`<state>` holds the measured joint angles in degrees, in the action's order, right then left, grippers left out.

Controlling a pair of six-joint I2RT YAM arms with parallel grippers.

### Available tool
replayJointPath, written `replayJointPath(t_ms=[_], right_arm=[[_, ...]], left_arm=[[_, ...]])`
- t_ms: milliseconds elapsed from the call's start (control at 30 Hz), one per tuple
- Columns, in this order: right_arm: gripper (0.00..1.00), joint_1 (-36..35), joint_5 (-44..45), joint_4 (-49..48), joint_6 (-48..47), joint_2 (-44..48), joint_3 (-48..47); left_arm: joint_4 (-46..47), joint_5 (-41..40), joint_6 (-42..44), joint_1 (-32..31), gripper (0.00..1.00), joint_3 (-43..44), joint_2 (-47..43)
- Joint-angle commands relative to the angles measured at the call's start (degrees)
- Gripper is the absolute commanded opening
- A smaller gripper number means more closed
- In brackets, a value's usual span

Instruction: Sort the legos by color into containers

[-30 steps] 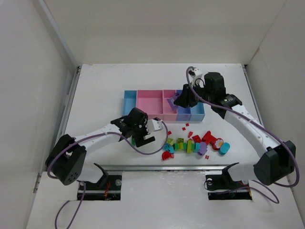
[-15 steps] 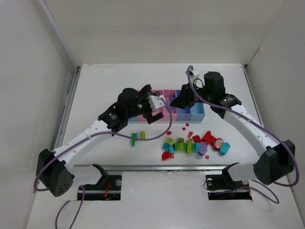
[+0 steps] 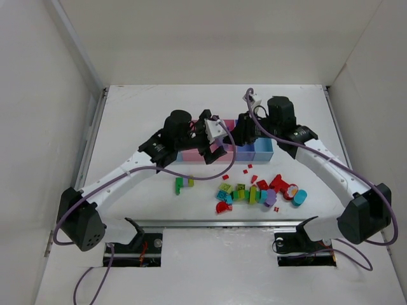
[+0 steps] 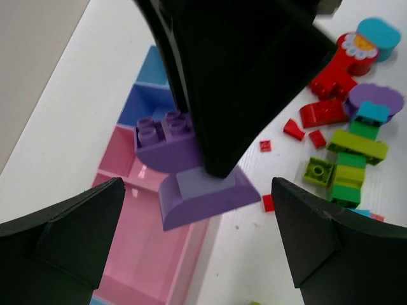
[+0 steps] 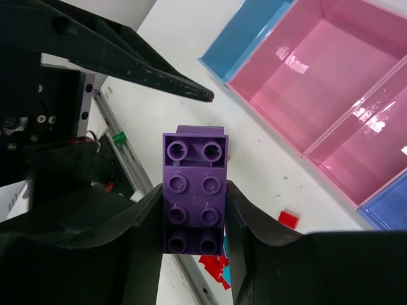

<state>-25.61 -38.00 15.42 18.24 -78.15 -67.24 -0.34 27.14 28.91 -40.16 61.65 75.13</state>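
Right fingers [image 5: 264,248]: clamped on the long sides of a purple studded brick [image 5: 194,198], held above the bin row [image 3: 266,149]; compartment beneath unclear.
Left fingers [image 4: 73,229]: spread wide, empty.
Brick: likely light, rigid, smooth; its flat side walls suit gripping.
Other legos [image 3: 257,190]: loose on worktop [image 3: 140,114].

Bright, even overhead light nearly washes out the white surface [image 3: 140,114]; shadows are soft and short. Glare streaks the pink bin [image 5: 331,38] at 2 o'clock in the right wrist view, where the purple brick [image 5: 194,190] is sharp. The left wrist's fingers [image 4: 63,235] look sharp too.
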Motion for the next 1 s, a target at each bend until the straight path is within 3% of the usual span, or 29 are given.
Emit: replayJointPath(t_ms=[0, 167, 333, 467, 633, 767, 900, 933, 967], right_arm=[[0.0, -1.3, 1.2, -4.3, 0.9, 0.3, -2.4], [0.0, -1.3, 2.1, -4.8, 2.1, 0.8, -2.9], [0.0, -1.3, 1.4, -4.8, 2.6, 0.7, -3.5], [0.0, -1.3, 2.0, -4.8, 2.6, 1.2, -3.5], [0.0, -2.4, 1.4, -4.8, 3.1, 1.2, -2.4], [0.0, -2.4, 1.4, -4.8, 3.1, 1.8, -1.8], [0.0, -2.4, 0.9, -4.8, 3.1, 1.8, -1.2], [0.0, -2.4, 0.9, -4.8, 3.1, 1.8, -1.2], [0.0, -2.4, 0.9, -4.8, 3.1, 1.8, -1.2]], left_arm=[[3.1, 7.0, -4.3, -0.4, 0.99, 4.3, -0.6], [1.4, 9.4, -6.2, -0.4, 0.99, 4.3, -0.6], [-1.2, 4.7, -7.9, -0.4, 0.99, 6.5, 3.2], [-1.5, 2.9, -7.6, -0.4, 0.94, 6.5, 3.7], [1.4, 1.6, -10.3, -0.4, 0.65, 6.5, 3.7], [1.9, 1.0, -11.0, -0.4, 0.57, 7.0, 2.7], [2.5, 1.6, -11.0, -0.4, 0.28, 6.5, 2.6], [2.0, 1.6, -11.0, -0.4, 0.13, 6.5, 2.6], [1.0, 2.1, -11.0, -0.4, 0.05, 5.9, 2.6]])
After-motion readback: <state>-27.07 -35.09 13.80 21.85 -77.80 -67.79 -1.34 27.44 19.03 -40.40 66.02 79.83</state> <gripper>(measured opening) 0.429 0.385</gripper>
